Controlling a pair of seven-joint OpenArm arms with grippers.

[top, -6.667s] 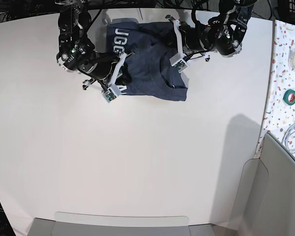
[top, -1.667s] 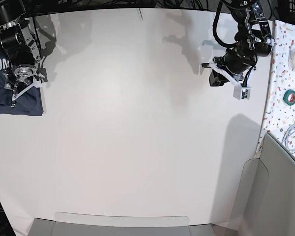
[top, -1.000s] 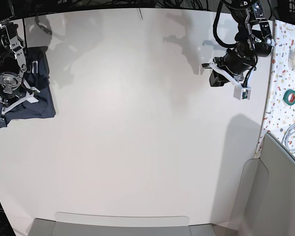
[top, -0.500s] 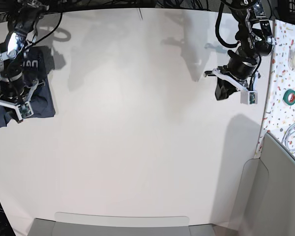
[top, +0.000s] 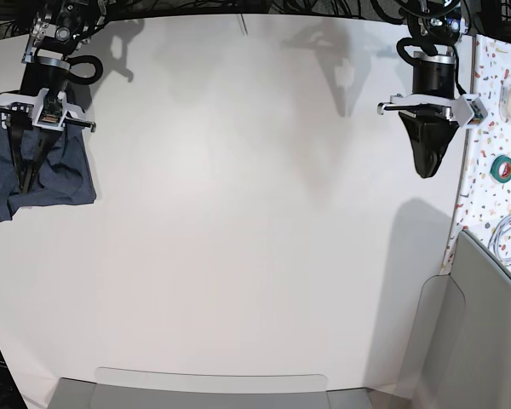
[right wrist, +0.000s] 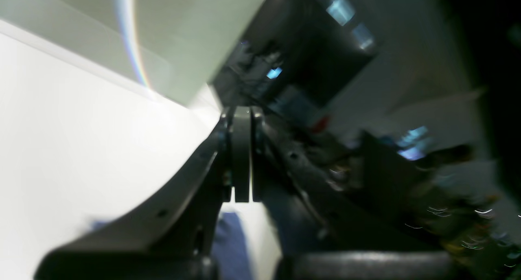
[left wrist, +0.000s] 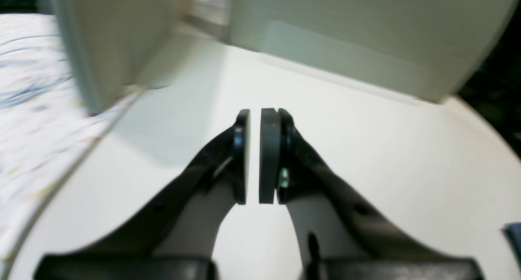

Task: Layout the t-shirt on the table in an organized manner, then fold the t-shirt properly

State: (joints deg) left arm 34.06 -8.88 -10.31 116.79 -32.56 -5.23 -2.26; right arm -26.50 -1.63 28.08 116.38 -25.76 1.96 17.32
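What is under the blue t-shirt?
The t-shirt lies folded on the white table, at its edge. Whatever might be tucked beneath the cloth is hidden. The right gripper hangs over it, covering part of it.

Surface [top: 238,213]: smooth, matt white. T-shirt [top: 60,166]: soft heathered navy cloth, creased. Left gripper [left wrist: 254,156]: matt black plastic arms, grey rubbery pads [left wrist: 268,149]. Side panel [top: 494,111]: speckled finish.

Both arms [top: 432,60] are black with looping black cables, white wrist brackets and grey-padded black jaws.
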